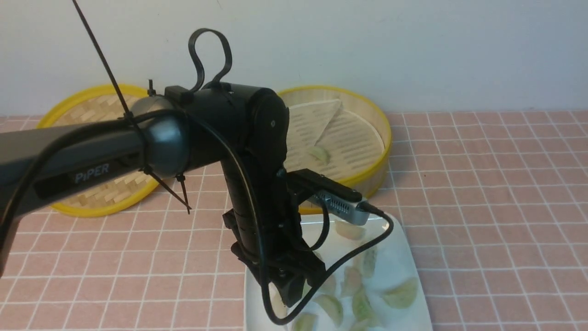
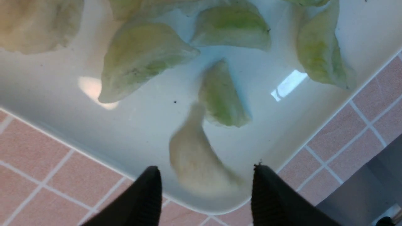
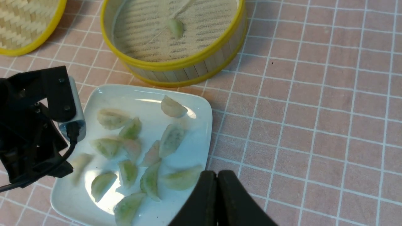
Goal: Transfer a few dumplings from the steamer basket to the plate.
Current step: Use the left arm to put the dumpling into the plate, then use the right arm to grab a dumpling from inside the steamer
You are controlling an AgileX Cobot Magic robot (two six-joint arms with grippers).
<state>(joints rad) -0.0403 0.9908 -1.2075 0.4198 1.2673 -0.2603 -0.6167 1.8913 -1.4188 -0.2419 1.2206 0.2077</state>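
Observation:
The white plate (image 1: 400, 250) lies in front of the steamer basket (image 1: 385, 138) and holds several pale green and pinkish dumplings (image 3: 171, 139). One dumpling (image 1: 320, 154) lies on the liner inside the basket, which also shows in the right wrist view (image 3: 188, 64). My left gripper (image 1: 294, 294) hangs open just above the plate's near left corner (image 2: 47, 103). A pale, blurred dumpling (image 2: 194, 163) is dropping onto the plate from the open jaws, not touching either finger. My right gripper (image 3: 217, 175) is shut and empty, above the tablecloth beside the plate's right edge; it is out of the front view.
The flat woven yellow-rimmed lid (image 1: 69, 115) lies at the back left beside the basket, partly hidden by my left arm (image 1: 92, 156). Pink checked tablecloth (image 1: 496, 193) covers the table to the right. A wall stands behind.

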